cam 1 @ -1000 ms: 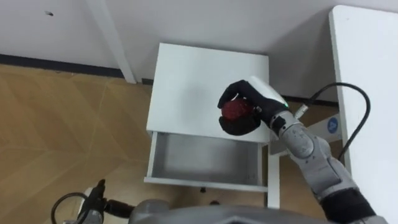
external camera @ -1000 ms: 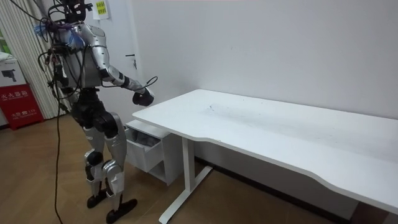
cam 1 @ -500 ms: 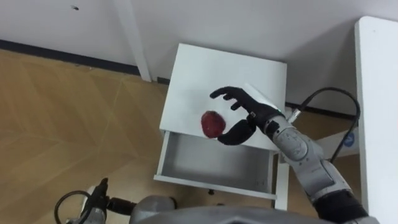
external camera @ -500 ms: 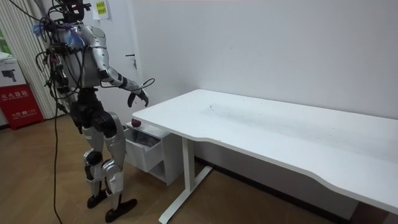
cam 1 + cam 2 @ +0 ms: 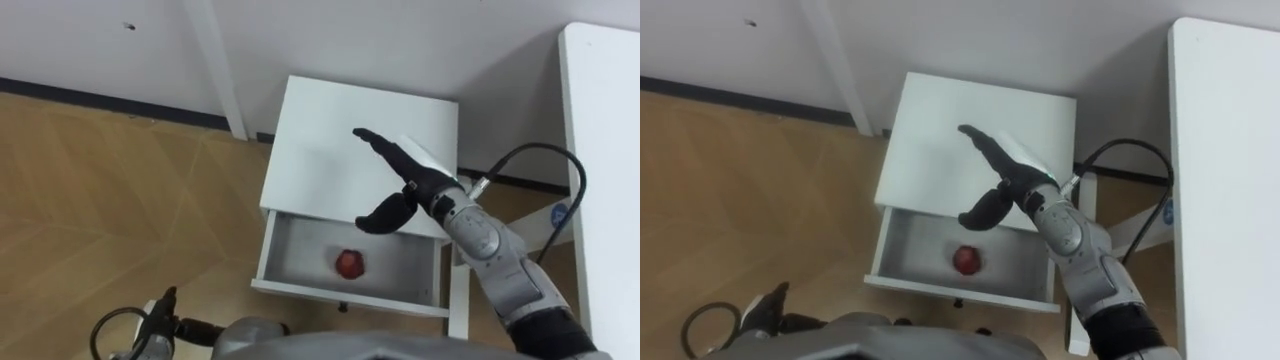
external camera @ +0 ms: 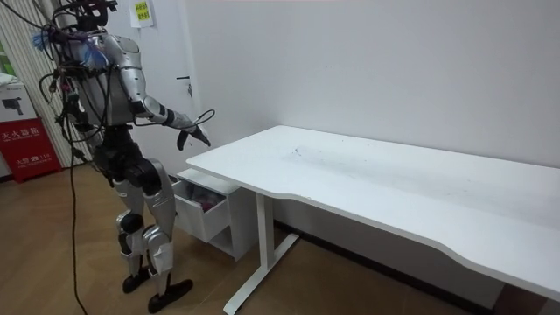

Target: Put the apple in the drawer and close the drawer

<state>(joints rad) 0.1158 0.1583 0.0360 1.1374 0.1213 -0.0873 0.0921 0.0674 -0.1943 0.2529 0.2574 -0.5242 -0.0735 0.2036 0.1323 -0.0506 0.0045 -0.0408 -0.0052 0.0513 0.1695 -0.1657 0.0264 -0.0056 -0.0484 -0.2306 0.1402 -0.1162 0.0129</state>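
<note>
While the right hand (image 5: 408, 185) hung in the air, the apple (image 5: 348, 263) was lying on the floor of the open drawer (image 5: 300, 250), about halfway across its width and clear of every wall. It was a round red blob from above, so I honestly couldn't tell which way its stem pointed or whether it had any long axis at all.

The drawer was pulled out toward the robot from a small white cabinet (image 5: 330, 130) that stood against the wall, just beside the end of the white bench (image 5: 600, 150). The right hand sat above the front edge of the cabinet top, higher than the apple and well apart from it. Its fingers (image 5: 375, 142) were straight and spread, pointing away toward the wall, with the thumb bent underneath. It held nothing.

From the room view, the robot stood upright on the wood floor (image 6: 52, 245) by the bench's end, right arm stretched out over the cabinet. The left hand (image 5: 158, 318) hung low at the bottom left corner of the eye view.
</note>
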